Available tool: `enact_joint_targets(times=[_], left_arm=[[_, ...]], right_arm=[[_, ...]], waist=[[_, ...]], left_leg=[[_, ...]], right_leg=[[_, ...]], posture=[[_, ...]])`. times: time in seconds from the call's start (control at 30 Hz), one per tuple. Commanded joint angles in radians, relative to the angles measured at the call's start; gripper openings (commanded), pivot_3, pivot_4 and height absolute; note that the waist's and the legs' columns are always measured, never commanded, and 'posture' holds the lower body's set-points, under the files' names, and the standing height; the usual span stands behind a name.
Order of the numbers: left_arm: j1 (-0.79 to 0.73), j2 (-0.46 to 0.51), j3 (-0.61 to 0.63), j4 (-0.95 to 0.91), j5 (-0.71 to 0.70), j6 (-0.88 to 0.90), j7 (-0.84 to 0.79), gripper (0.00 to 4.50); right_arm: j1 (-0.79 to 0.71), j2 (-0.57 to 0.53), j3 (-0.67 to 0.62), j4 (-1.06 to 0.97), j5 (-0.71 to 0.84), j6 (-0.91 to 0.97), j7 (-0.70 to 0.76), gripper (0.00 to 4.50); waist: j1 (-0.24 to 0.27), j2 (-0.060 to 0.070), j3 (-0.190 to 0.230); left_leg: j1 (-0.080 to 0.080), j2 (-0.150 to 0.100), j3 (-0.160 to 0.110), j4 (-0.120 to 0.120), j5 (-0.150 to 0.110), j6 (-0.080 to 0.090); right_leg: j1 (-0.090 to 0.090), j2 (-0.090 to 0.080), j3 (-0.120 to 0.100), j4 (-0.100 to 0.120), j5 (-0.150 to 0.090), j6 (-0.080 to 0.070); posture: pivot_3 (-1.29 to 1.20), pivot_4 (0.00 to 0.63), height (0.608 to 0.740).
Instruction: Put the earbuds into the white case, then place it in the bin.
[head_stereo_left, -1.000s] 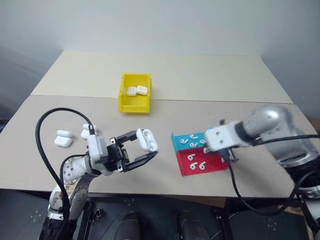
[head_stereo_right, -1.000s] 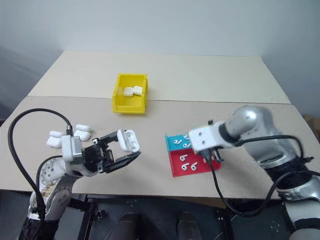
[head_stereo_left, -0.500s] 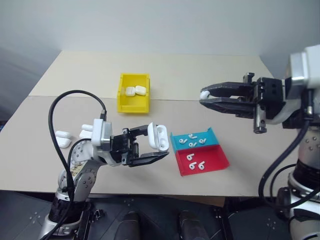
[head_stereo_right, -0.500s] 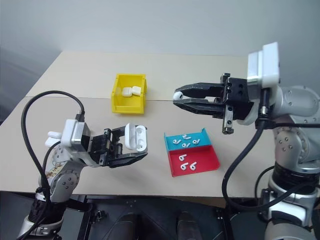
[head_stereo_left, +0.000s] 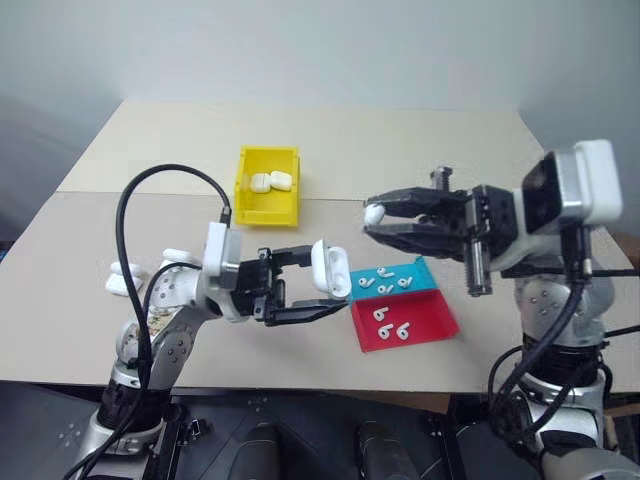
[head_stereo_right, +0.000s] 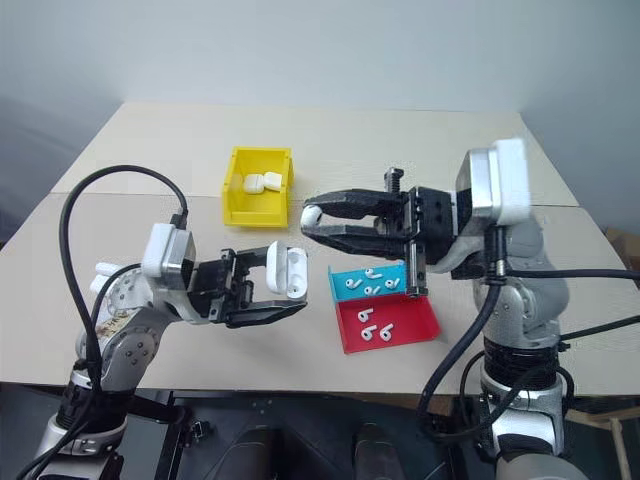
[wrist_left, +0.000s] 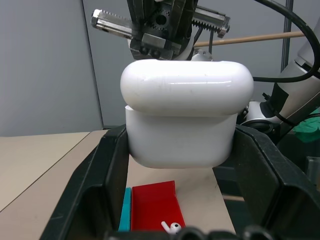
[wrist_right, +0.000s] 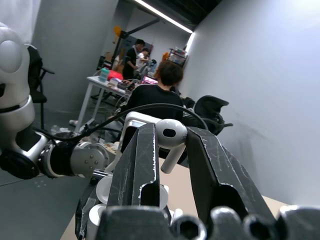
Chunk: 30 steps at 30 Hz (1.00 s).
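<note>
Holding the white case (head_stereo_left: 331, 269) between its 2 black fingers, the left gripper (head_stereo_left: 318, 285) hangs above the front of the table (head_stereo_left: 420, 150), pointing toward the robot's right. In the left wrist view the case (wrist_left: 186, 116) sits clamped between the finger pads, its lid on top; whether the lid is fully down cannot be told. Facing it from the right, the right gripper (head_stereo_left: 372, 215) points toward the robot's left and pinches 1 earbud (head_stereo_left: 374, 211) at its fingertips; the right wrist view shows the earbud (wrist_right: 170, 139) gripped by its head with the stem hanging between the fingers. The 2 grippers are near each other but apart, the right one higher. Below them lie the blue tray (head_stereo_left: 392, 281) with 4 earbuds and, just in front, the red tray (head_stereo_left: 405, 322) with 3. The bin (head_stereo_left: 268, 186), yellow, stands farther back and holds 2 cases. More cases (head_stereo_left: 125, 278) lie on the table at the robot's left.
</note>
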Motion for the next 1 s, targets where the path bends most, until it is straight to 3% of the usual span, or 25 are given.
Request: enact_joint_targets(times=[0.03,0.33,1.0], left_arm=[[-0.018,0.000,0.013,-0.042,-0.006,-0.015,0.000,2.77],[-0.018,-0.004,0.009,-0.047,-0.003,-0.016,-0.003,2.77],[-0.020,-0.017,0.008,-0.043,0.011,-0.024,-0.001,2.77]], right_arm=[[0.002,0.010,0.035,0.016,-0.034,-0.080,0.031,0.65],[-0.017,0.030,0.110,0.090,-0.104,-0.177,0.052,0.65],[0.020,0.011,0.150,0.148,-0.159,-0.256,0.082,0.65]], waist=[[0.000,0.000,0.000],[0.000,0.000,0.000],[0.001,0.000,0.000]], left_leg=[[0.000,0.000,0.000,0.000,0.000,0.000],[0.000,0.000,0.000,0.000,0.000,0.000],[0.000,0.000,0.000,0.000,0.000,0.000]], right_leg=[[0.000,0.000,0.000,0.000,0.000,0.000],[0.000,0.000,0.000,0.000,0.000,0.000],[0.000,0.000,0.000,0.000,0.000,0.000]], posture=[[0.00,0.150,0.740],[0.00,0.150,0.740],[0.00,0.150,0.740]])
